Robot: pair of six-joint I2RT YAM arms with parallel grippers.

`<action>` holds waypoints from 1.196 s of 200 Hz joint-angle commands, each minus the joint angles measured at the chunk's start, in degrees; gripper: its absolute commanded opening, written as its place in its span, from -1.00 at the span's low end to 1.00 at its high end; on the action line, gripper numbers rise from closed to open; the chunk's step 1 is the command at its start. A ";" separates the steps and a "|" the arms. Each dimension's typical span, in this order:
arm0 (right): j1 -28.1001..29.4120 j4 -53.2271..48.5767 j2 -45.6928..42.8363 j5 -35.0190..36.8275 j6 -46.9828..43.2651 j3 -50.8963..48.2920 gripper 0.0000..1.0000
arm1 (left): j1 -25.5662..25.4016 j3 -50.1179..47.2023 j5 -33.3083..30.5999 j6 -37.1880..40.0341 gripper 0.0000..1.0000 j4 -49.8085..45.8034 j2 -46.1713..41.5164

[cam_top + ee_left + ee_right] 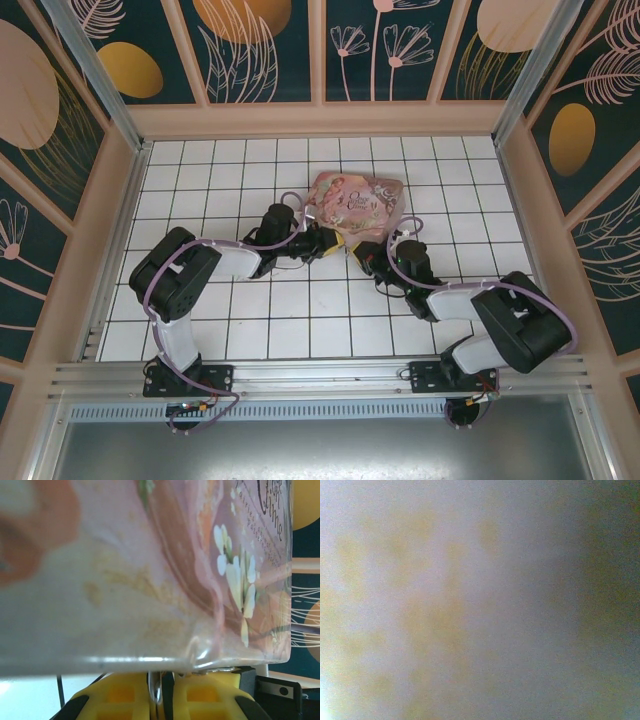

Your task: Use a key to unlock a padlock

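My left gripper (166,680) has its yellow fingers (120,695) shut on a thin shiny silver metal piece (156,689). I cannot tell whether that piece belongs to the padlock or the key. The piece runs up to the lower edge of the pink floral tin box (150,570), which sits right in front of the fingers. From above, the left gripper (335,243) and right gripper (365,256) meet tip to tip at the near edge of the tin (357,198). The padlock's blue body and the key are hidden. The right wrist view is a close blur.
The white tiled floor (300,310) is bounded by pale wooden walls (320,120) on three sides. A metal rail (320,375) runs along the near edge by the arm bases. Both arms' purple cables loop over the tiles.
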 commanded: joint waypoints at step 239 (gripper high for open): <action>2.49 20.73 10.11 3.94 9.12 3.47 -1.00 | -2.07 0.96 -3.09 -8.16 -1.00 10.07 2.29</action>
